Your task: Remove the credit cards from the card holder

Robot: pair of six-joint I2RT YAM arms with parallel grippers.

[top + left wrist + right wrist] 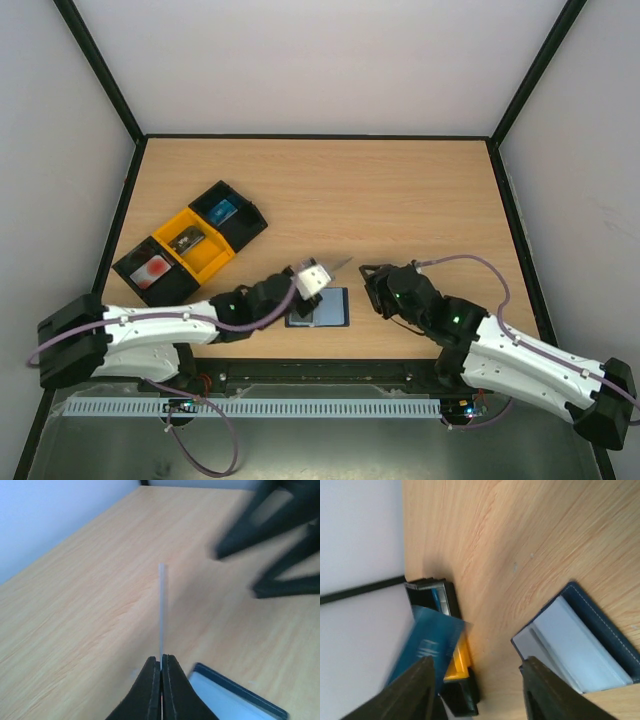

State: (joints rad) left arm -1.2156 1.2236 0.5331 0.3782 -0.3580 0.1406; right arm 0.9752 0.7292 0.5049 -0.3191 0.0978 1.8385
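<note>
— Where's the blue credit card (427, 642)?
— In the left gripper (161, 661), jaws clamped on one edge (razor-thin from that wrist), held off the table (400, 190).
— And the right gripper (479, 664)?
— Jaws apart, gripping nothing.
— The card holder (322, 308)?
— Spread flat on the table, between the two arms, near the front edge.
</note>
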